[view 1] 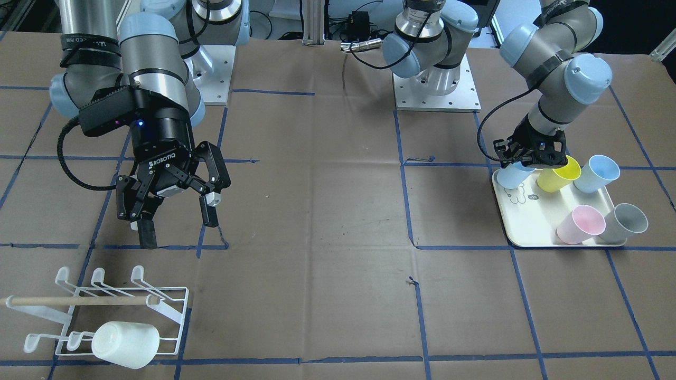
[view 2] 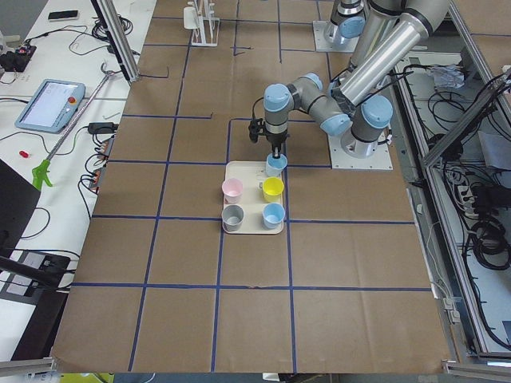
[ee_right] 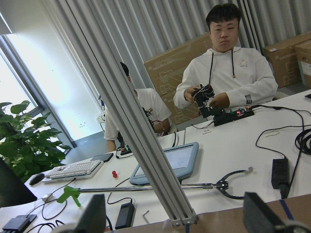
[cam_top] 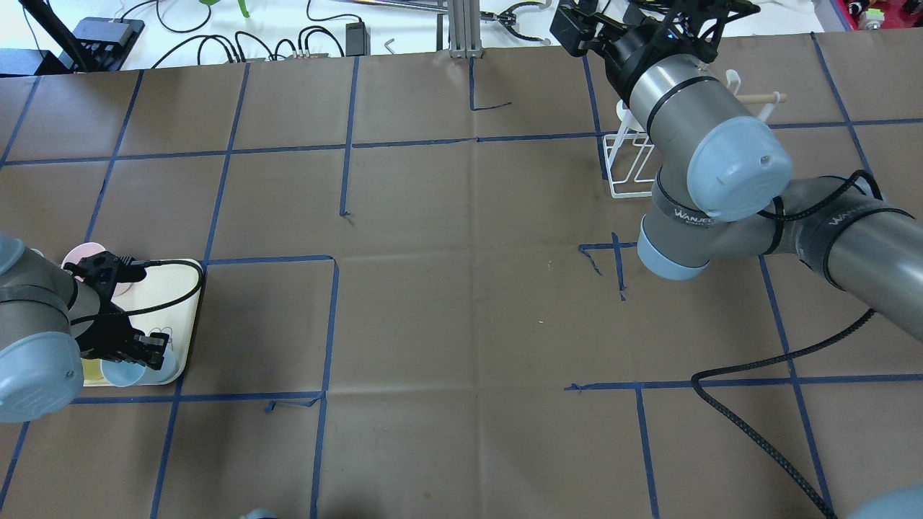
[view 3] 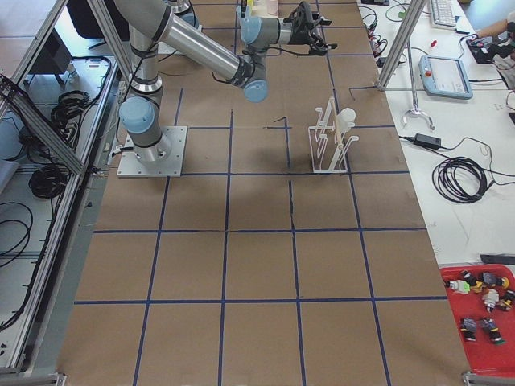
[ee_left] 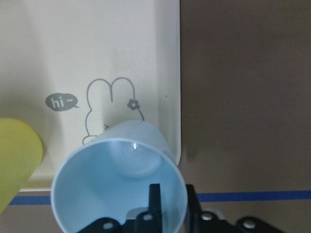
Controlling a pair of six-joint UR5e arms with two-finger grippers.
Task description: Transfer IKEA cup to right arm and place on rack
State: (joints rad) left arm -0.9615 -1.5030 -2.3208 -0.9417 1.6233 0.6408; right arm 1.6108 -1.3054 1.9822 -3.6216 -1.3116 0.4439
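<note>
Left gripper [view 1: 523, 162] clamps the cup [view 1: 511, 178] at the tray [view 1: 528, 224] corner; right gripper [view 1: 179, 229] is spread and holds nothing.

The table [view 1: 327, 211] carries the rack [view 1: 169, 312] at the right arm's end and the cream tray at the left arm's end, well apart. The right gripper hangs above the table near the rack. A white cup [view 1: 127, 343] sits over a rack prong. Four other cups stand on the tray: yellow [view 1: 557, 177], blue [view 1: 599, 173], pink [view 1: 581, 224], grey [view 1: 628, 220]. The left gripper pinches the light-blue cup's rim, one finger inside, one outside; the cup is tilted at the corner nearest the robot.
</note>
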